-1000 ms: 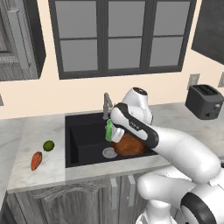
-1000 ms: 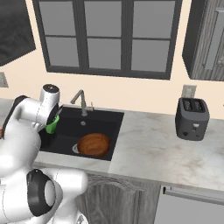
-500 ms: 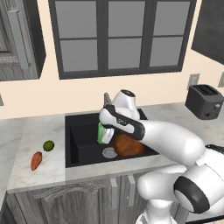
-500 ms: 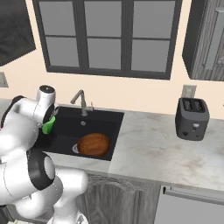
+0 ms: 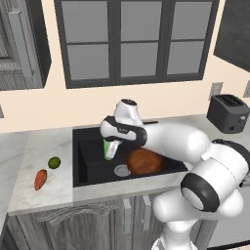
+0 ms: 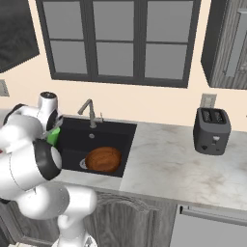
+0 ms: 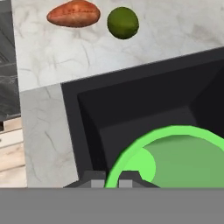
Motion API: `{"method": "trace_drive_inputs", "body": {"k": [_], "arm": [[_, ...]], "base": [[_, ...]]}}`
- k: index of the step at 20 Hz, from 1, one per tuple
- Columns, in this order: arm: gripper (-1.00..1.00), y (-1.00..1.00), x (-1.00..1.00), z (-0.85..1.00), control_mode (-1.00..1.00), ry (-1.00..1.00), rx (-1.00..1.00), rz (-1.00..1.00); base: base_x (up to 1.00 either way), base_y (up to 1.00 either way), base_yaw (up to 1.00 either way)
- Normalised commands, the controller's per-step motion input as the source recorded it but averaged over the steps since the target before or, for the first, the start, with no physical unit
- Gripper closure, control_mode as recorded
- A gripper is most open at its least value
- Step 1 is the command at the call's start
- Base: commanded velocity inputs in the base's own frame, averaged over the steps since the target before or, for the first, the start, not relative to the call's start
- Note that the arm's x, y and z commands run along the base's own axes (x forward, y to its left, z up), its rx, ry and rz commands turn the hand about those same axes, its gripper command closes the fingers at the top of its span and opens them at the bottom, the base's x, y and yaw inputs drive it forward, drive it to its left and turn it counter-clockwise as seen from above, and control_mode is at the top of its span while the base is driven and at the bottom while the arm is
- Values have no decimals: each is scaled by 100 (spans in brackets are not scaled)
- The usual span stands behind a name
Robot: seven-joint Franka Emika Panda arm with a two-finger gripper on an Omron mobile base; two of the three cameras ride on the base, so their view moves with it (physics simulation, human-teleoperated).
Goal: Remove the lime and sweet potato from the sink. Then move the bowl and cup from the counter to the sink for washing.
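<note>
No legible txt; green cup (image 5: 109, 149) in claw (image 5: 111, 155) over sink (image 5: 93, 168).

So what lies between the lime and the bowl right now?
In the left base view, bare counter, then the sink with the gripper holding the green cup, separate the lime from the bowl.
</note>
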Motion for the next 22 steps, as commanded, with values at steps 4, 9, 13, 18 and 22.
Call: {"method": "trace_drive_inputs", "body": {"k": [4, 9, 13, 18, 22], "arm": [[100, 5, 20, -12, -100, 0, -9, 0], [100, 1, 17, -14, -100, 0, -6, 0], [100, 2, 20, -14, -100, 0, -1, 0], [100, 4, 26, -13, -100, 0, 0, 0], [100, 5, 26, -14, -100, -1, -1, 0]], "base": [[0, 0, 0], [0, 0, 0], [0, 0, 0], [0, 0, 0], [0, 0, 0]]}}
